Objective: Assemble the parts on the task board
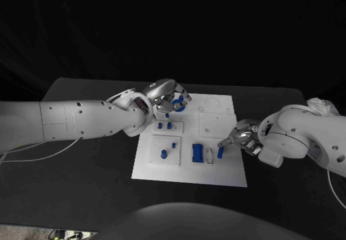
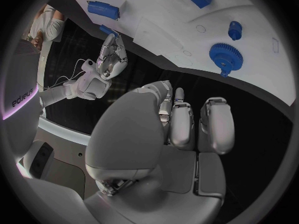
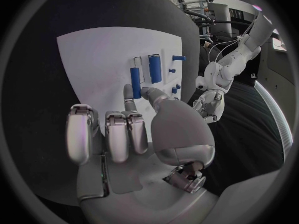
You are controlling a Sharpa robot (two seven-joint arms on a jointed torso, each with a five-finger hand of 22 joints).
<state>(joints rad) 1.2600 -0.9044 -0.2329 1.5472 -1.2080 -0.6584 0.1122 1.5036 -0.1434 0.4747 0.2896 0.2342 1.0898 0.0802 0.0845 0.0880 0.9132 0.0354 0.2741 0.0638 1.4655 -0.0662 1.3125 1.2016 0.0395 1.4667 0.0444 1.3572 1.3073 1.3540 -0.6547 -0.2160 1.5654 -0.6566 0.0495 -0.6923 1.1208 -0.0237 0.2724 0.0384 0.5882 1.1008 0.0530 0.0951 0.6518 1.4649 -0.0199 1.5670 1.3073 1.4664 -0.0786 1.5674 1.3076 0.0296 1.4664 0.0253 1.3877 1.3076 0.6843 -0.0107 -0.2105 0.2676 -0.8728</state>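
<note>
The task board (image 1: 189, 170) is looking like matt white plastic, and the blue parts (image 1: 197, 152) on it are showing a smooth plastic finish. The table (image 1: 86, 165) is appearing black and matt. Both the left hand (image 1: 167, 96) and the right hand (image 1: 241, 137) are gleaming like glossy silver metal.

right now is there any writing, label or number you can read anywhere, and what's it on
One marking only: dark lettering on the curved white casing at the rim of the left wrist view. It runs sideways and is too distorted to read with any confidence.
The white board and the blue parts carry no legible text.
</note>
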